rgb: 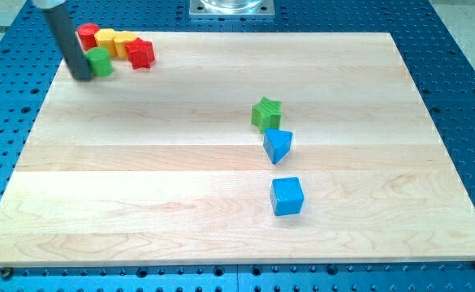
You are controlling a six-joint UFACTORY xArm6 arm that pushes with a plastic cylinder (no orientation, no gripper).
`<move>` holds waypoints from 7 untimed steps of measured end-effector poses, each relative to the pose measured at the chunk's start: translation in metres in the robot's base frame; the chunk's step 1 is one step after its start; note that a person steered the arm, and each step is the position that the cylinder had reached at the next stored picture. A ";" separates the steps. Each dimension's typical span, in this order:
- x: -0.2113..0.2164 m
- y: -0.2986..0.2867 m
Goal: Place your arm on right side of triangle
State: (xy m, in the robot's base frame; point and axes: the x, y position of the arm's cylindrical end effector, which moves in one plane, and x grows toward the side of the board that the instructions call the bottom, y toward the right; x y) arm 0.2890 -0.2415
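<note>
While the rod slants down from the view's top left, my tip rests on the tabletop at its far left corner, touching or just beside the left side of a green block, round as far as can be told. Behind that block a short row runs along the far edge: a red block at the left, a yellow block next, a second yellow block touching it, and a red star at the right end. Their exact shapes, apart from the star, are hard to make out.

Well apart from this cluster, right of the tabletop's middle, sits a green star. Just near of it, touching or almost touching, lies the blue triangle, its point turned toward the view's bottom. Nearer still, with a gap between, stands a blue cube.

My tip is far to the left of the triangle, on the opposite side from its right, with bare wood between them. No fingers exist on this arm, only the dark rod, so nothing is gripped. Around the wood runs a blue perforated base, and a metal mount shows at the far edge
</note>
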 end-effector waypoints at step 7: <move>0.116 0.173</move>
State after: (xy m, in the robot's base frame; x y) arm 0.4051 -0.0682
